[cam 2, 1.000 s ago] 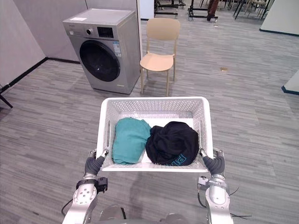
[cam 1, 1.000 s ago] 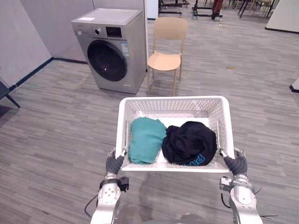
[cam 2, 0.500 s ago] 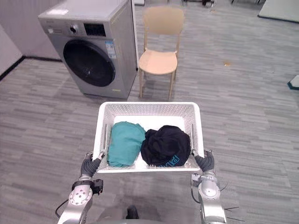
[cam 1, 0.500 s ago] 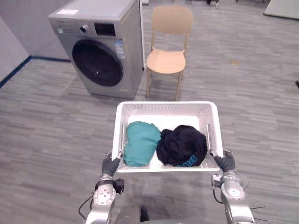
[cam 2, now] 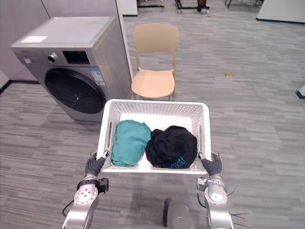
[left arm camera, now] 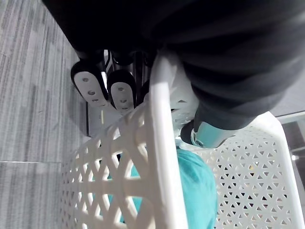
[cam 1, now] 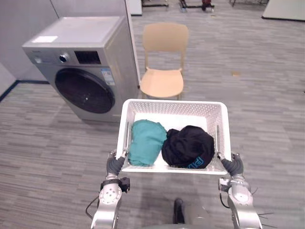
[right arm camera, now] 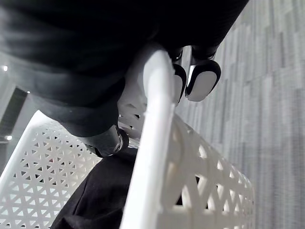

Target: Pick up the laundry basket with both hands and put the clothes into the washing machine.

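Observation:
I carry a white lattice laundry basket (cam 1: 174, 108) in front of me, level, off the floor. Inside lie a teal garment (cam 1: 146, 141) on the left and a black garment (cam 1: 188, 146) on the right. My left hand (cam 1: 115, 165) is shut on the basket's left rim (left arm camera: 162, 143), fingers (left arm camera: 90, 86) curled under it. My right hand (cam 1: 232, 166) is shut on the right rim (right arm camera: 150, 143) in the same way. A grey front-loading washing machine (cam 1: 83, 67) stands ahead to the left, its round dark door (cam 1: 85, 90) closed.
A beige chair (cam 1: 164, 62) stands right beside the washing machine, straight ahead past the basket. Grey plank floor (cam 1: 267, 95) stretches open to the right. Dark furniture legs stand at the far back.
The whole view has shifted: the washing machine and chair now appear larger and closer, the machine further left. The basket stays held in both hands with the clothes unmoved.

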Motion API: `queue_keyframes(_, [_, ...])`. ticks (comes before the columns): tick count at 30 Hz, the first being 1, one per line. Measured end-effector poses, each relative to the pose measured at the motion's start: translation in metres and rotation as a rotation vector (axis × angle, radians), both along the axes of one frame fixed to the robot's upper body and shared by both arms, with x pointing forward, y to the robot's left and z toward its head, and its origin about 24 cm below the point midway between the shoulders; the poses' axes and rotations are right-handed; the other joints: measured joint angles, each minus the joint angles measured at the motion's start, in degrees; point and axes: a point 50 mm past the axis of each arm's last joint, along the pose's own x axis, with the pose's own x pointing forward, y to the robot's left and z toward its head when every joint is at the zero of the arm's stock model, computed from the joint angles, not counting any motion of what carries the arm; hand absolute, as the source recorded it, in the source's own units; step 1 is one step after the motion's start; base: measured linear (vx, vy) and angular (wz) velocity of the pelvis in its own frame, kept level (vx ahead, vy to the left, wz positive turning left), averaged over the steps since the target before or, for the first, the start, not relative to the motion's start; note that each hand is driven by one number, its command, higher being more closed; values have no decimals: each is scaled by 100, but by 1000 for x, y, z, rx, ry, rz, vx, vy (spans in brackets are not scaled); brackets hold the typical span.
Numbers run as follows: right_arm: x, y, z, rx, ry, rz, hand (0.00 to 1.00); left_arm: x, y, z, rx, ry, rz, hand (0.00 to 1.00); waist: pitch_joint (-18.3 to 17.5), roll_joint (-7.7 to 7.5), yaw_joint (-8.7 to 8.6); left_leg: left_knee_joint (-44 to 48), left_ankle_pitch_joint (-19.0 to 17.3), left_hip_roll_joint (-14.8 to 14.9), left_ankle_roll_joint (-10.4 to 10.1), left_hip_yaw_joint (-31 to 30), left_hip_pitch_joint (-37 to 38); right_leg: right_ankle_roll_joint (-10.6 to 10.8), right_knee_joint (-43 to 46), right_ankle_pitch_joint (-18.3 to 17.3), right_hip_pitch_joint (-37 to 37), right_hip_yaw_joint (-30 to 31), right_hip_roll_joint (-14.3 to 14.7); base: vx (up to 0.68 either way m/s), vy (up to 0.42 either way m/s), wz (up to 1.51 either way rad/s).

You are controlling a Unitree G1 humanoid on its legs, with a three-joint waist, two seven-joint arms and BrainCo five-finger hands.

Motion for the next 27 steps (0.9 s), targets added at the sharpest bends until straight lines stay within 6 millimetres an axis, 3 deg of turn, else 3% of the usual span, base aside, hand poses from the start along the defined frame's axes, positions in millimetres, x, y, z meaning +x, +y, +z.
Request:
queue_keyframes(2, [1,0,3,-4,-13,1,100,-2,0,0,-5,-5,2,100,0,-28,37,-1138,-257,-151,-10,194,-310,86,-319,-14,341,21,-126,410,17,-3])
queue_keyframes(3, [2,-1,4,-7,-16,1,100,-1,0,0,-7,-6,2,100,2,-38,44,-2264,-218,-425,-90,101,-390,190,-421,-72,506,40,-247,408,143,-5])
queue_keyframes(4, [6,-2,3,-9,-13,5,100,-1,-1,1,-12,-7,6,100,17,-61,47,-3505,-30,-757,-317,-127,-401,299,-528,-138,668,102,-390,485,187,-12])
queue_keyframes(6, [11,-3,0,-15,-2,10,100,-2,-1,0,-15,-6,12,100,4,-25,55,-4802,298,-956,-672,-411,-396,457,-686,-199,862,206,-487,398,234,-28])
queue_keyframes(7, [12,-5,-3,-21,12,13,100,-2,-1,0,-15,-5,15,100,-9,57,51,-5230,432,-946,-800,-549,-407,636,-789,-284,1000,289,-452,408,296,-56])
queue_keyframes(8, [12,-4,-8,-14,32,15,100,-3,1,-1,-8,4,15,100,-35,62,77,-5138,1107,-960,-525,-567,-298,752,-855,-358,1211,407,-541,505,345,-59])
queue_keyframes(9, [12,-1,-11,-1,42,15,100,-3,1,-2,-8,8,15,100,-50,-41,111,-5042,1237,-1028,-364,-554,-256,774,-890,-372,1277,487,-620,439,274,-59])
queue_keyframes(10, [10,3,-14,21,48,13,100,-3,5,-1,10,6,13,100,-110,-261,155,-4568,931,-1173,-131,-487,-416,785,-905,-365,1287,532,-866,543,328,-33])
queue_keyframes(11, [11,3,-13,22,42,10,100,-1,6,1,19,-3,6,100,-125,-342,122,-3947,514,-1223,-26,-464,-650,859,-832,-319,1260,556,-1022,459,298,-24])
queue_keyframes(13, [11,1,-12,18,40,6,100,0,5,1,17,-2,5,100,-117,-361,133,-3368,-103,-1239,89,-260,-673,902,-235,-331,1074,738,-1236,446,336,-34])
queue_keyframes(15, [11,2,-13,25,41,6,100,-1,5,1,16,1,5,100,-110,-390,92,-3317,-469,-1402,182,-112,-406,1253,1455,-248,369,957,-1503,427,330,-26])
queue_keyframes(16, [11,5,-15,39,44,4,100,-1,8,1,29,3,2,100,-92,-431,0,-3437,-614,-1553,251,-70,-121,1438,2844,-89,-252,1155,-1621,439,236,-2])
queue_keyframes(17, [10,7,-18,49,59,9,100,-2,10,0,40,8,3,100,-73,-428,-70,-3601,-745,-1633,298,-7,258,1114,3813,-315,-740,1191,-1592,445,192,-4])
queue_keyframes(18, [10,8,-21,54,68,11,100,-2,11,0,41,11,8,100,-59,-403,-88,-3711,-801,-1634,328,53,474,943,4003,-426,-938,1167,-1515,455,118,-17])
queue_keyframes(20, [9,13,-22,75,69,9,100,-2,14,2,40,2,21,100,-27,-293,-145,-4162,-901,-1627,300,145,1190,551,3601,-689,-1638,922,-1043,452,70,-14])
queue_keyframes(22, [10,13,-19,76,52,6,100,1,15,4,34,-13,27,100,-16,-313,-168,-4322,-985,-1628,207,167,1474,473,2887,-678,-2035,769,-760,447,11,7])
queue_keyframes(24, [10,12,-12,68,21,-2,100,6,15,8,28,-34,28,100,-36,-394,-173,-4427,-1104,-1660,4,166,1765,294,1427,-175,-2276,671,-482,513,-36,35])
queue_keyframes(25, [10,9,-10,55,20,0,100,7,14,8,21,-36,30,100,-14,-345,-259,-4451,-1172,-1661,-114,-32,1948,165,1278,486,-2191,713,-337,524,-52,39])
queue_keyframes(26, [11,6,-9,38,17,5,100,7,11,8,4,-37,41,100,-48,-186,-253,-4521,-1120,-1552,-206,-207,2031,120,1282,439,-2098,650,-264,529,-66,21])
queue_keyframes(27, [13,7,-6,36,4,12,100,8,11,9,2,-45,52,100,-51,-172,-170,-4521,-962,-1505,-401,-288,2040,48,1460,319,-2120,643,-268,611,-119,1])
